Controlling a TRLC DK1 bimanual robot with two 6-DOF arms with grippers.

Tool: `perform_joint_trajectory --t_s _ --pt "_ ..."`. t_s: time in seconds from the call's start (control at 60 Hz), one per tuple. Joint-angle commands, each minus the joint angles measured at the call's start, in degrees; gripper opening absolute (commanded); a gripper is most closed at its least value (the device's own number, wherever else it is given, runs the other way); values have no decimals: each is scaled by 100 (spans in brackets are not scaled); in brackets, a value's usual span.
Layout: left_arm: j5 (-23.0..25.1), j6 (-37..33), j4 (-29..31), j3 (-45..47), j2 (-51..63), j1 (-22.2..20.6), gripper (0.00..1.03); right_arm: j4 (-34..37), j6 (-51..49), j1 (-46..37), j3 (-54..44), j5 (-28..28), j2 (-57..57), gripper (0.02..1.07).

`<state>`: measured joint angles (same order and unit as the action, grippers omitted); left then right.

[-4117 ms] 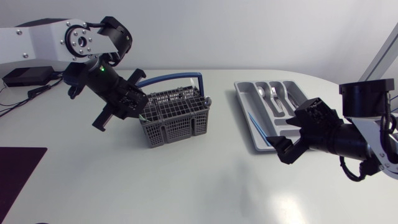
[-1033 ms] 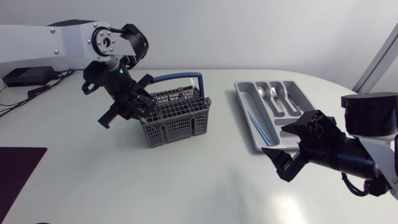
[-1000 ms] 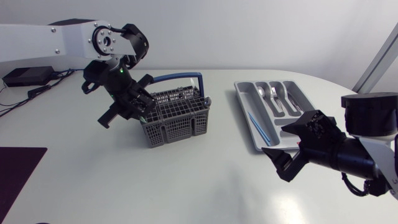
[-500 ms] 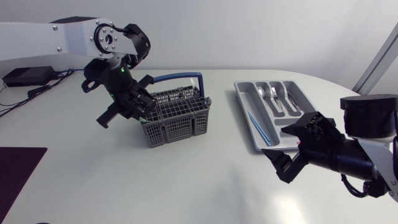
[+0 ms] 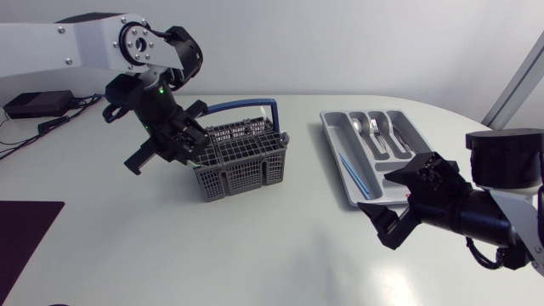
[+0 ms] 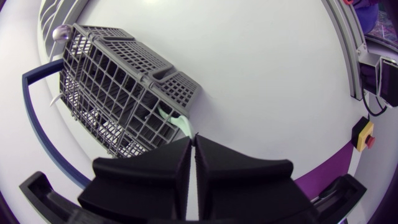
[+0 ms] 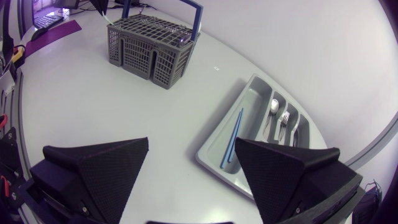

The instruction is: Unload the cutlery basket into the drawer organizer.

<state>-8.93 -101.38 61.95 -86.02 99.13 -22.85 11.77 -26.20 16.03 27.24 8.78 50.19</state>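
White table with basket, organizer

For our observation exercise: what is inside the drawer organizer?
The drawer organizer holds a thin blue stick in its long slot, and a spoon and a fork in the short slots. In the head view the right gripper hides part of its near end; contents there unseen.

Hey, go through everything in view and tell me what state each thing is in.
Cutlery basket: upright on the table, handle raised.
Drawer organizer: flat on the table, partly filled.
Blue stick: lying in the organizer's long compartment.
Spoons and forks: lying in the narrower compartments.
Left end effector: shut on white utensil poking from the basket.
Right end effector: open, empty.
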Motion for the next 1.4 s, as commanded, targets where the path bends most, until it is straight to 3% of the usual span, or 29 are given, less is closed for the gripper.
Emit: perform_joint_trajectory --t_s 0.0,0.783,1.383 --pt "32 -22 194 -222 -122 -53 3 -34 -44 23 -176 -16 -54 102" --pt "128 22 1636 -1119 -8 -158 3 -34 -61 32 -202 -25 -115 102" --pt "207 22 2163 -1347 -324 -123 3 18 -44 146 -202 -43 -150 102"
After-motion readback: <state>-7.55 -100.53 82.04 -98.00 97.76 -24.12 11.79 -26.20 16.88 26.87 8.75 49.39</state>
